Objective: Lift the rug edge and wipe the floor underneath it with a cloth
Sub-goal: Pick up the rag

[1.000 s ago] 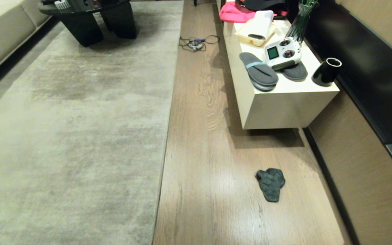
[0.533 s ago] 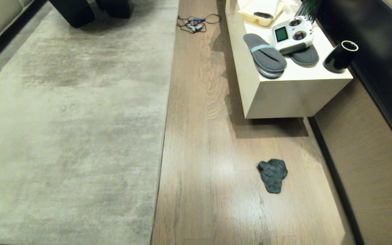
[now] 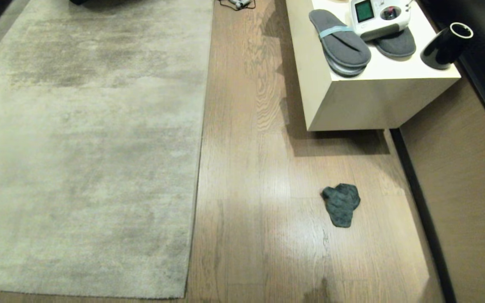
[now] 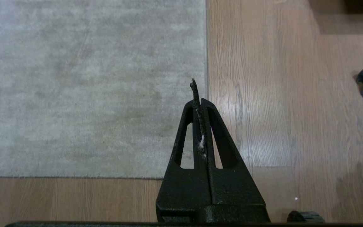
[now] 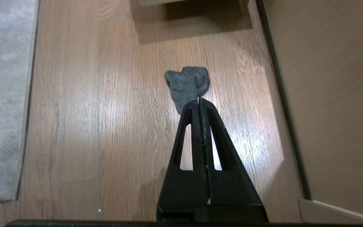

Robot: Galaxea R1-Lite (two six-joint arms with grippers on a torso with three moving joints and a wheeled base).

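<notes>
The pale grey rug lies flat at the left, and its straight rug edge (image 3: 194,168) runs down to a near corner (image 3: 180,292). Bare wood floor (image 3: 259,189) lies to its right. On that floor sits the small dark grey-green cloth (image 3: 340,204), crumpled and well apart from the rug. Neither gripper shows in the head view. My left gripper (image 4: 199,100) is shut and empty, hanging over the rug edge (image 4: 203,47) near the corner. My right gripper (image 5: 199,100) is also shut and empty, hanging above the floor with the cloth (image 5: 186,83) just beyond its tips.
A white low cabinet (image 3: 352,105) stands at the back right, bearing grey slippers (image 3: 339,42), a white remote controller (image 3: 379,19) and a black cup (image 3: 446,46). A tan wall panel with a dark baseboard (image 3: 419,202) bounds the floor on the right.
The whole head view has tipped downward, so everything slides up the picture. The rug's near border and corner have come into sight. Rug, cloth and cabinet items have not moved.
</notes>
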